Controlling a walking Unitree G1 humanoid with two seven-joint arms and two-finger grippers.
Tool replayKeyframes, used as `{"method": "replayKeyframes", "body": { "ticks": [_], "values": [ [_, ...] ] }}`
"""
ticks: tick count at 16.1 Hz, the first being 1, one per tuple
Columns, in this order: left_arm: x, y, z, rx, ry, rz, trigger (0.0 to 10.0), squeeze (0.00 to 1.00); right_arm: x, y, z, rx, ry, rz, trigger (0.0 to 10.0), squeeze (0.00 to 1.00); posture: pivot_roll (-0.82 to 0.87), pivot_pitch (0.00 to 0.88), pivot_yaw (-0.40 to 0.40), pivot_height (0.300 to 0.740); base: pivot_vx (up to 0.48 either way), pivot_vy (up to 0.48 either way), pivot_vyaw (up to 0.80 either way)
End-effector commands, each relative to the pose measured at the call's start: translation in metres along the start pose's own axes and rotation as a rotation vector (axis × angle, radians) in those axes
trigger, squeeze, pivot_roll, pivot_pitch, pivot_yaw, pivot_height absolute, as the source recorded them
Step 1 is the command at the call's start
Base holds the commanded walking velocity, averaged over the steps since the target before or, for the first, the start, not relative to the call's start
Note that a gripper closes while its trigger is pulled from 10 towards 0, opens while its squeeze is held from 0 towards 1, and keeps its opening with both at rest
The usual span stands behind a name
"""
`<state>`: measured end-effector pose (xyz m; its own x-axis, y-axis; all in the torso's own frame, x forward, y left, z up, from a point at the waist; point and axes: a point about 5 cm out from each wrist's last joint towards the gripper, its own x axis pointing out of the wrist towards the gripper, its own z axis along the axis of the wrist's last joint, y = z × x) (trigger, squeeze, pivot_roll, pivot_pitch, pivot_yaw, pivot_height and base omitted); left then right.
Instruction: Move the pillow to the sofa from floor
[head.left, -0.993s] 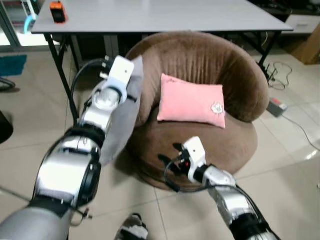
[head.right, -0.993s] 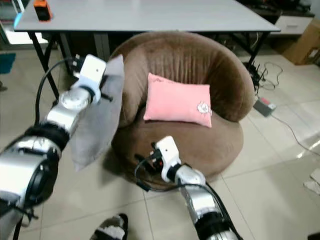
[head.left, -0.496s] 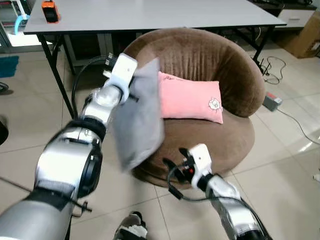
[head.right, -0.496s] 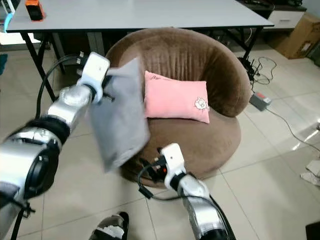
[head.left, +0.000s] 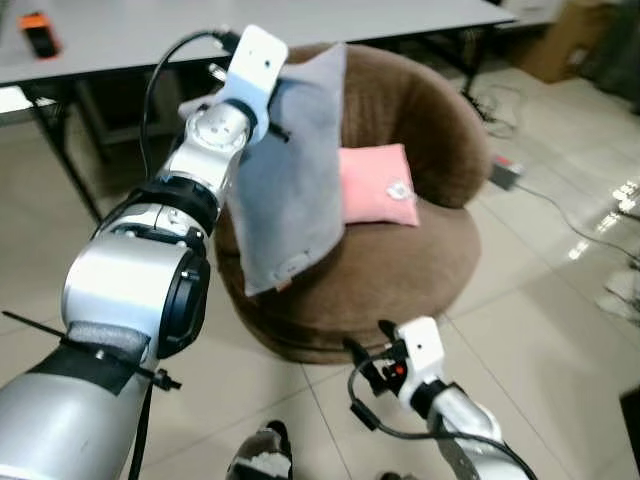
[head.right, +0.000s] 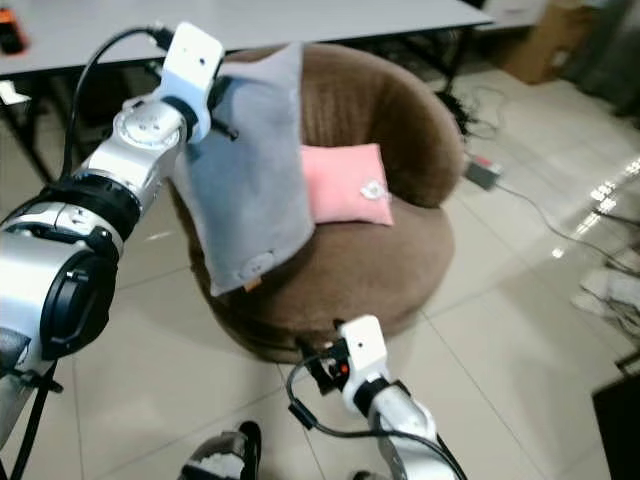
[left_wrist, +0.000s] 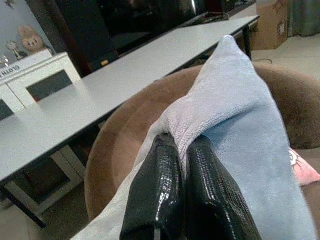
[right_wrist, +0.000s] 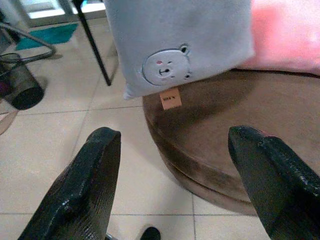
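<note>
Left gripper (left_wrist: 182, 165) jaws pinch the grey plush pillow (head.left: 290, 190), hanging lengthwise above the brown round sofa (head.left: 420, 250) seat

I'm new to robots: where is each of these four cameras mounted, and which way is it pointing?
Left eye view: on the head, looking forward and down at the brown sofa; both silver arms show, the left gripper lifting the grey pillow.
Right eye view: beside it on the head, same scene, with the pink pillow.
Left wrist view: on the left wrist, looking along fingers pinching the grey pillow, toward the white table.
Right wrist view: on the right wrist, low, looking between its open fingers at the sofa.
Both wrist views share the grey pillow and the sofa.
</note>
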<state>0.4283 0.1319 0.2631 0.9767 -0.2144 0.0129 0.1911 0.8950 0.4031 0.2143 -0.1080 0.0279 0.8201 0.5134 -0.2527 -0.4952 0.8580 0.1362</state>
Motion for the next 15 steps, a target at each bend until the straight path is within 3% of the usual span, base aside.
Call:
{"method": "replayKeyframes", "body": {
  "ticks": [1,7,15],
  "values": [
    [0.001,0.008,0.011,-0.003,-0.026,0.041,0.0,0.0,-0.004,-0.002,0.001,-0.001,0.007,-0.027,10.0,0.0,-0.06,0.093,0.025,0.74,0.0,0.0,0.0],
    [0.001,0.001,0.002,0.028,0.017,0.036,0.0,0.0,-0.008,0.009,-0.001,0.002,0.028,-0.006,10.0,0.0,-0.07,0.101,0.03,0.74,0.458,0.0,0.0],
    [0.002,-0.009,0.0,0.043,0.018,-0.011,0.0,0.0,-0.013,0.011,0.001,0.003,0.037,-0.003,10.0,0.0,-0.08,0.121,0.028,0.74,0.465,0.0,0.0]
  ]
}}
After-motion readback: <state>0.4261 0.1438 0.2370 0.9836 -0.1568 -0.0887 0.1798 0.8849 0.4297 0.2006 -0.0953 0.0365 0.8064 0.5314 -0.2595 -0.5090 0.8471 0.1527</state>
